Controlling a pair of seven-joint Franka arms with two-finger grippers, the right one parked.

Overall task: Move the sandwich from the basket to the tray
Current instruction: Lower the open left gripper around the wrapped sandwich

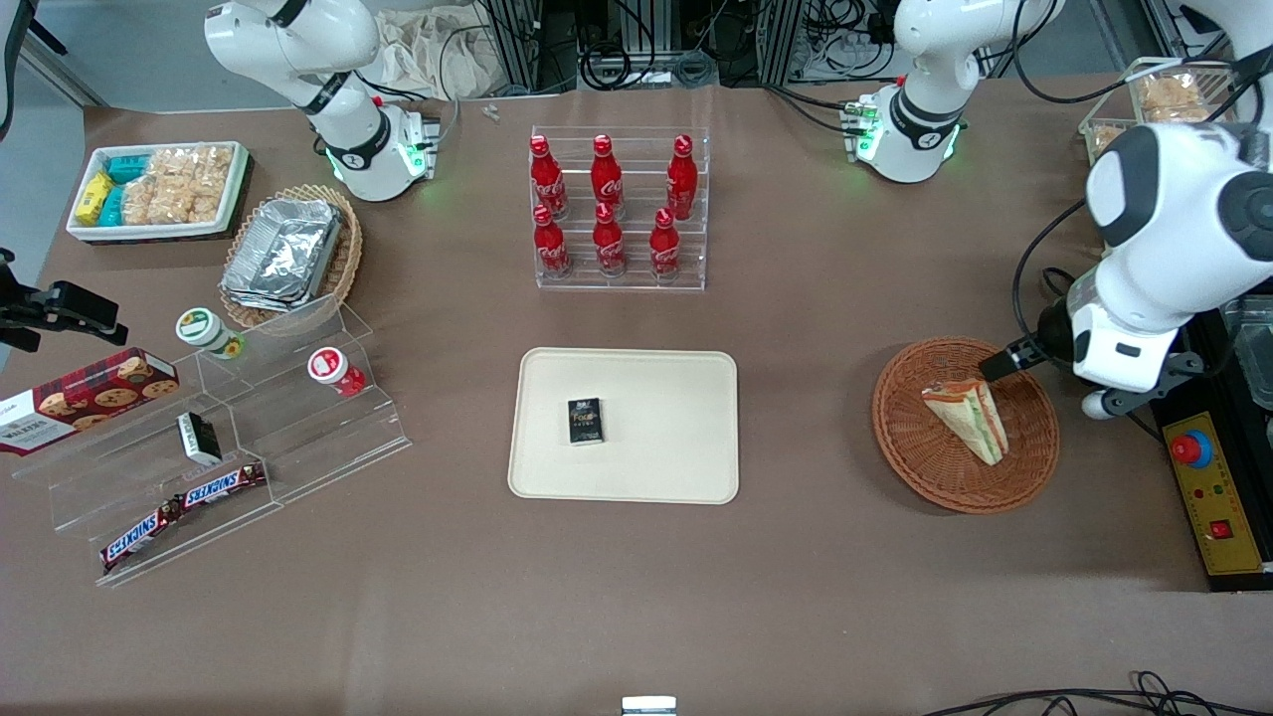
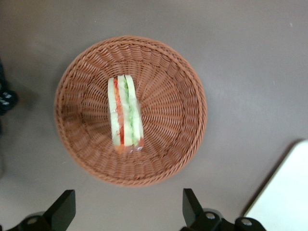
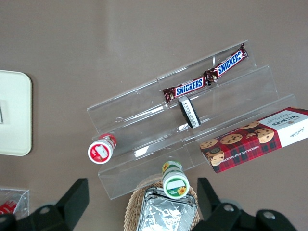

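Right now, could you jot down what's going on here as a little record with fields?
Item to move: triangular clear-wrapped sandwich with green and red filling
Where it lies: in the round reddish-brown wicker basket
Destination: flat cream rectangular tray, nearer the parked arm's end
Already on tray: small black box
Hand: open, above the basket, not touching the sandwich
Progress: sandwich not yet picked up

Your left arm [image 1: 1174,229] is bent over with its wrist turned down, and the gripper [image 2: 126,209] hangs with fingers [image 2: 62,208] spread wide apart.
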